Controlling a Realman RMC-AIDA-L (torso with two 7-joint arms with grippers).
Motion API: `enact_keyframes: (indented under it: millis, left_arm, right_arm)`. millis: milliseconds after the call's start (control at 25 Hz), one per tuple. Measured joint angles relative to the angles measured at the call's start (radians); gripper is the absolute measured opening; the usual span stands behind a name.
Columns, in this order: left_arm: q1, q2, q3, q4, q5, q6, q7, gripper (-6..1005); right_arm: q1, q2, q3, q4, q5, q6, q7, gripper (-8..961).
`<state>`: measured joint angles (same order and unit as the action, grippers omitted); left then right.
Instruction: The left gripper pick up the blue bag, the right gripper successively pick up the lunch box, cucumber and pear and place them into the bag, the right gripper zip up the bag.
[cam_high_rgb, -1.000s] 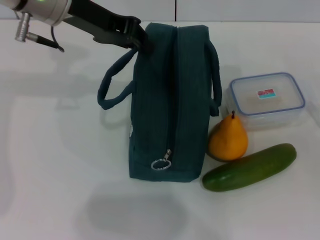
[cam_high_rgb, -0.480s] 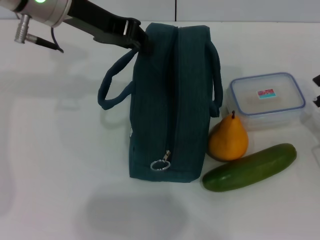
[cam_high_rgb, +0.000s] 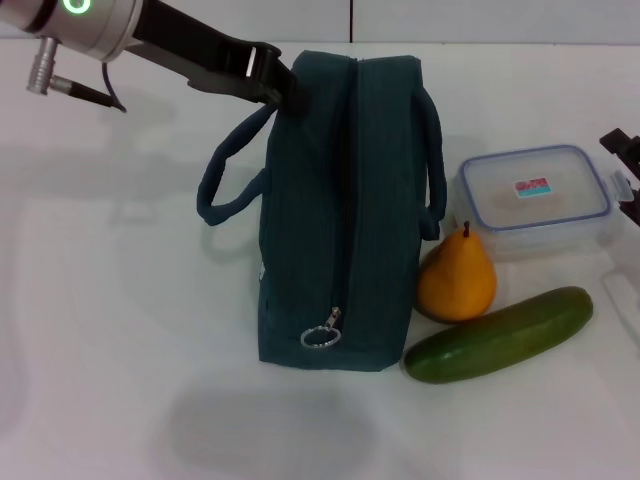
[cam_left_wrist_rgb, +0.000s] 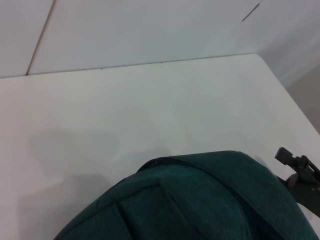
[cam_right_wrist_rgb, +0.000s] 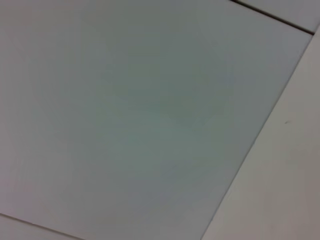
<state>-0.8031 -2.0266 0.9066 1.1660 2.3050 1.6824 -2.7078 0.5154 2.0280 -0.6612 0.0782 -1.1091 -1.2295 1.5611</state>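
Left gripper clamped on blue bag far top corner; right gripper at edge, grip state unclear.

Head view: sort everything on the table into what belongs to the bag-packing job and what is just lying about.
Belongs to the job:
- blue bag, unzipped, left end effector at its far top corner
- lunch box
- pear
- cucumber
- right end effector, at the view's right edge by the lunch box

Just lying about:
- nothing else visible on the white table
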Motion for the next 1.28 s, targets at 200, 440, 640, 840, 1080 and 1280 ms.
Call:
enact_keyframes:
  millis: [200, 440, 640, 840, 1080, 1280]
  left_arm:
    - [0.0, 0.0, 0.0, 0.0, 0.0, 0.004, 0.004, 70]
    - [0.001, 0.0, 0.0, 0.0, 0.0, 0.005, 0.015, 70]
    - [0.001, 0.0, 0.0, -0.001, 0.0, 0.005, 0.015, 70]
    - [0.001, 0.0, 0.0, -0.002, 0.0, 0.005, 0.016, 70]
    - [0.001, 0.0, 0.0, -0.003, 0.001, 0.005, 0.016, 71]
    - [0.001, -0.001, 0.0, -0.004, 0.001, 0.006, 0.016, 71]
  right_arm:
    - [0.012, 0.0, -0.001, 0.0, 0.0, 0.004, 0.0, 841]
    - [0.021, 0.0, -0.002, 0.011, -0.003, 0.007, 0.001, 832]
    - [0.024, 0.0, -0.002, 0.021, -0.024, 0.001, 0.002, 594]
    - [0.019, 0.0, 0.0, 0.038, -0.047, -0.008, 0.012, 508]
    - [0.004, 0.0, -0.001, 0.038, -0.051, -0.009, 0.013, 385]
    - [-0.005, 0.0, -0.001, 0.038, -0.051, -0.013, 0.011, 237]
